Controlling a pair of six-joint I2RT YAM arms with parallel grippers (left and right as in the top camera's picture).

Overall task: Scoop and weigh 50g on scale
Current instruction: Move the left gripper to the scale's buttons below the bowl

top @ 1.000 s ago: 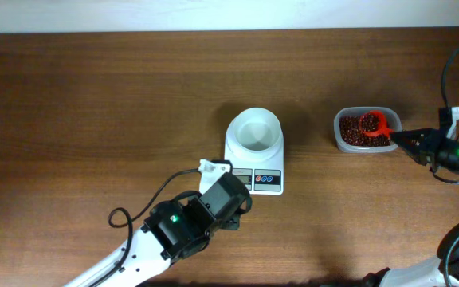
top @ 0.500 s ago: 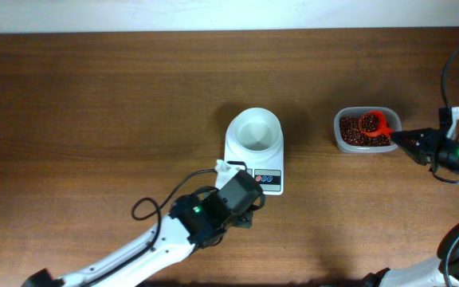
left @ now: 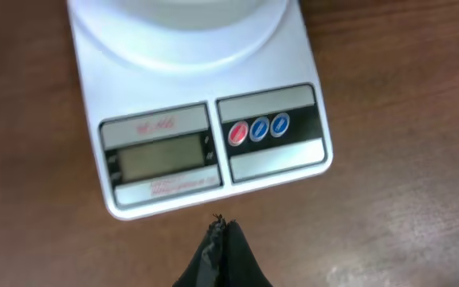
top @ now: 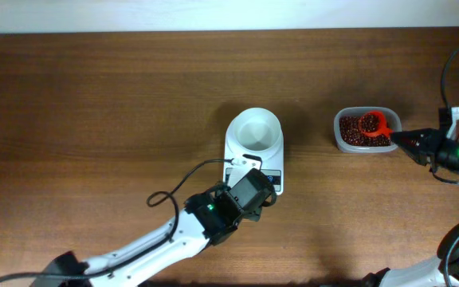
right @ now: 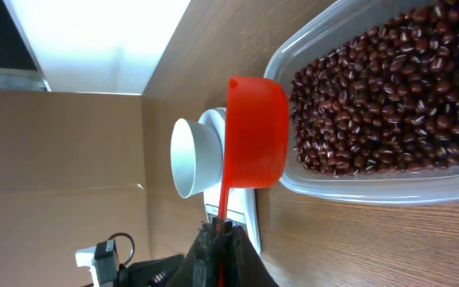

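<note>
Mid-table, the scale. On its far part, the bowl; on its near part, the display to the left and the buttons to the right. Just before the scale's near edge, not touching it, the left gripper, tips toward the display's right end. Well to the right of the scale, the tub, with beans in it. Over the beans, at the tub's side away from the scale, the scoop, handle clamped in the right gripper, farther right again.
</note>
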